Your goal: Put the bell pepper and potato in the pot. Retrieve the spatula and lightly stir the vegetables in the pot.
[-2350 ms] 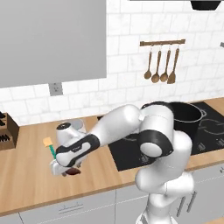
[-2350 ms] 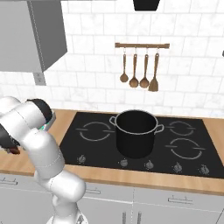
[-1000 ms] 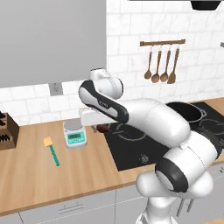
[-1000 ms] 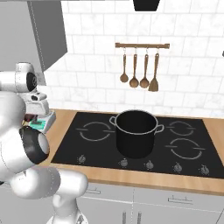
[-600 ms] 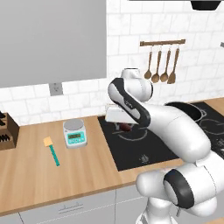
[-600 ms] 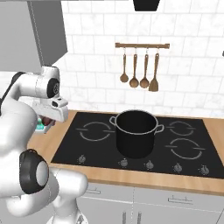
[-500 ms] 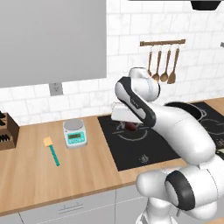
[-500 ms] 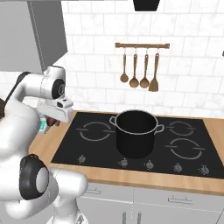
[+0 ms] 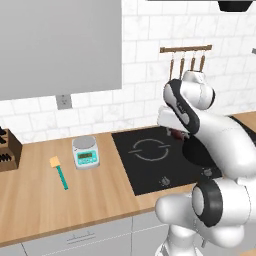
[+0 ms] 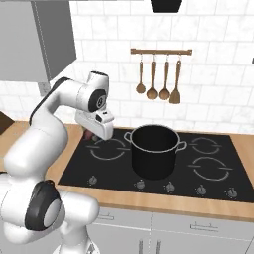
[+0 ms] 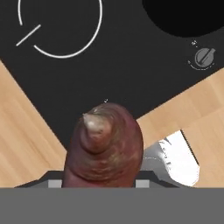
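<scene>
Clamped partway closed around the bell pepper point(image 11: 105, 144), hand point(image 10: 92, 134) now above the left front burner of the hob point(image 10: 74, 171), closer to the pot point(image 10: 154, 154) than half a second ago, when it hung at the hob's left edge. Not yet over the pot's rim. Spatula point(image 9: 60, 172) unmoved on the table point(image 9: 45, 210), just beside the scale point(image 9: 86, 152).
</scene>
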